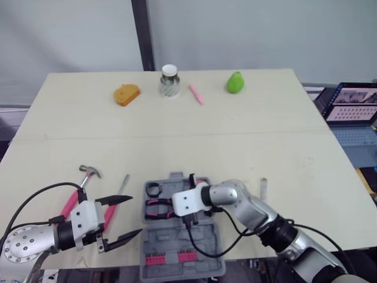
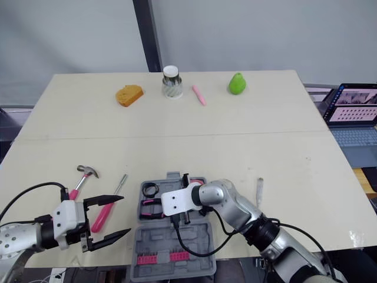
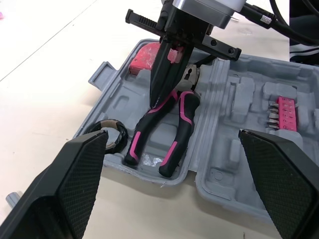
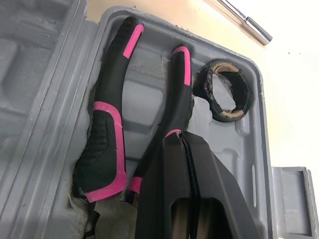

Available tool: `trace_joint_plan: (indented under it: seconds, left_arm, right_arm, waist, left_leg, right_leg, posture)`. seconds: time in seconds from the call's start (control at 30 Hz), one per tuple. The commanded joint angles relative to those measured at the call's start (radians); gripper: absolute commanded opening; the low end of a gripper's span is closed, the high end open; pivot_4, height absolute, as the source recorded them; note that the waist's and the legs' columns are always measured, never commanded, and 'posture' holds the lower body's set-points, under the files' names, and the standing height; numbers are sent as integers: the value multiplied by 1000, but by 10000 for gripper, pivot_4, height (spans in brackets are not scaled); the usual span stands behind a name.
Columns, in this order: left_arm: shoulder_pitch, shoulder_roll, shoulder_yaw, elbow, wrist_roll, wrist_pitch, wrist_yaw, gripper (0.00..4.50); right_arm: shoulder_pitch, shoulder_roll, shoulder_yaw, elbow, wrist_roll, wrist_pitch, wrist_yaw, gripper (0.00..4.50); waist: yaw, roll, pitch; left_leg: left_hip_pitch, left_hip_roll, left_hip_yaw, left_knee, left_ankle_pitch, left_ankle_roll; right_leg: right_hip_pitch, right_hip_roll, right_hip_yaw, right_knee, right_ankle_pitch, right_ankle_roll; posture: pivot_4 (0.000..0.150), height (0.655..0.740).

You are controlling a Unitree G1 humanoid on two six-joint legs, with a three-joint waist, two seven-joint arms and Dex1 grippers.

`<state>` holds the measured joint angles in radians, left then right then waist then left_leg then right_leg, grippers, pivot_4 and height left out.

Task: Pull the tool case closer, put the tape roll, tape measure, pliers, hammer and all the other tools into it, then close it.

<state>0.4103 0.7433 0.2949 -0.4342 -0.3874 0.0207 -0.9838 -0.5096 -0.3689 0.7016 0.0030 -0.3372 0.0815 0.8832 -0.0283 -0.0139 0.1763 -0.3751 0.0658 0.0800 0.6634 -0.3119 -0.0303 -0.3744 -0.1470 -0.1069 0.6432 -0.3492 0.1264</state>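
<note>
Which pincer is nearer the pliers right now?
Right. The right pincer is shut, its tips at the pliers inside the tool case; the left pincer hangs open off the case's left side.

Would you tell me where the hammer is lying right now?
In the right eye view the hammer lies on the table at the robot's left, outside the open tool case, beside the pink-handled screwdriver and just beyond the left end effector.

We log tool case (image 1: pixel 159 244) at the table's (image 1: pixel 265 147) 6 o'clock | pliers (image 4: pixel 107 144) and tape roll (image 4: pixel 243 94) in it, roll at the pliers' 11 | hammer (image 1: pixel 90 171) on the table at the case's 10 | jar (image 1: pixel 169 81) at the table's 12
</note>
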Motion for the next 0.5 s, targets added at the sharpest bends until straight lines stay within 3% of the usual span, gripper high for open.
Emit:
trace_joint_plan:
  seconds: [0.03, 0.2, 0.33, 0.5]
  left_arm:
    - [-1, -3, -2, -20, 3, -5, 7, 45000]
    - [-15, -3, -10, -8, 7, -4, 9, 45000]
    - [-53, -2, -11, 4, -27, 61, 30, 45000]
    - [-126, 7, -4, 47, -105, 205, 43, 45000]
  right_arm:
    - [40, -12, 50, 79, -41, 20, 37, 228]
    - [47, 9, 6, 84, 2, 35, 31, 228]
    - [101, 73, -189, -53, 287, 124, 79, 228]
    - [153, 22, -449, -288, 594, 344, 110, 228]
  waist:
    - [0, 0, -1]
    - [0, 0, -1]
    - [0, 0, 0]
    - [1, 1, 1]
  left_leg:
    - [0, 0, 0, 0, 0, 0]
    - [1, 0, 1, 0, 0, 0]
    - [1, 1, 1, -1, 0, 0]
    - [-1, 1, 1, 0, -1, 2]
  right_leg:
    - [0, 0, 0, 0, 0, 0]
    - [0, 0, 0, 0, 0, 0]
    - [0, 0, 0, 0, 0, -1]
    - [-1, 0, 1, 0, 0, 0]
  posture:
    - [1500, 7400]
    - [1500, 7400]
    - [1500, 7400]
    - [1500, 7400]
